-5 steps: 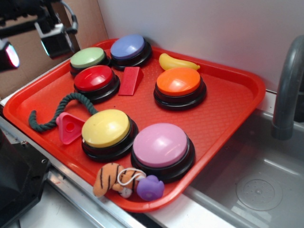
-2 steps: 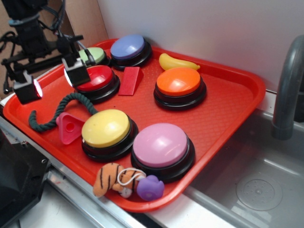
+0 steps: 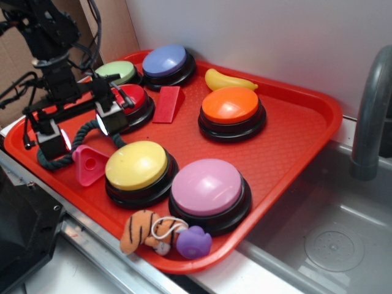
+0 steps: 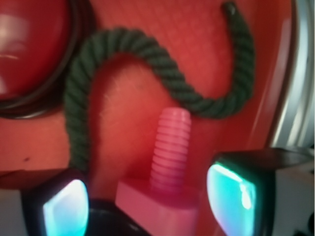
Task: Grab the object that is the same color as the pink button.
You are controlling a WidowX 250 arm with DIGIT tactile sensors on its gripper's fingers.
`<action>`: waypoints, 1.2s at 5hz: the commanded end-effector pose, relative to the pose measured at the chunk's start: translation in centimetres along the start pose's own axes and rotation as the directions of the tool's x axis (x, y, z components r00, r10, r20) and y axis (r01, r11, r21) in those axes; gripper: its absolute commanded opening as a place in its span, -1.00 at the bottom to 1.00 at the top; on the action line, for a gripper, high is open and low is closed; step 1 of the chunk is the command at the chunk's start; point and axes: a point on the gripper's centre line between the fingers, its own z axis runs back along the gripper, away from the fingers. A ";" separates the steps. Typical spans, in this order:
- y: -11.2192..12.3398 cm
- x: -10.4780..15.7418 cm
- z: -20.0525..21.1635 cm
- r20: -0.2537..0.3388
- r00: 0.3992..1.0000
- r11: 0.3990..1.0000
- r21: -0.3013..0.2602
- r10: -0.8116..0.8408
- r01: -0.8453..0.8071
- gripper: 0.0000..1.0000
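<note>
The pink button [image 3: 207, 187] sits at the front of the red tray [image 3: 294, 141]. The object, a small pink triangular block with a round hole [image 3: 90, 163], lies at the tray's front left, beside the yellow button [image 3: 136, 165]. My gripper [image 3: 81, 130] hovers open just behind and above the block, over a green rope [image 3: 73, 144]. In the wrist view the pink piece [image 4: 170, 157] shows a ribbed post on a flat base. It lies low in the frame between the gripper's [image 4: 150, 201] spread fingertips, untouched. The rope [image 4: 147, 49] curls beyond it.
The red button [image 3: 131, 101] [image 4: 24, 44] stands close behind my gripper. The tray also holds green [image 3: 116, 70], blue-purple [image 3: 164, 60] and orange [image 3: 231, 105] buttons, a red wedge [image 3: 168, 104], a banana [image 3: 228, 81], a tiger toy [image 3: 144, 231] and a purple toy [image 3: 194, 242]. A sink [image 3: 331, 239] and faucet [image 3: 370, 116] are at right.
My gripper has come down from the tray's back left corner toward the front. It now hangs low over the rope, near the pink block. Nothing on the tray has moved.
</note>
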 end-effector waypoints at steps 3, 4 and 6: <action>-0.1 0.3 -2.8 -0.010 0.999 0.999 -0.003 0.048 -0.048 -0.42; -0.1 0.4 -3.1 -0.019 0.999 0.999 -0.006 0.047 -0.047 -1.00; -0.2 0.8 -3.3 -0.011 0.999 0.999 -0.011 0.044 -0.044 -1.00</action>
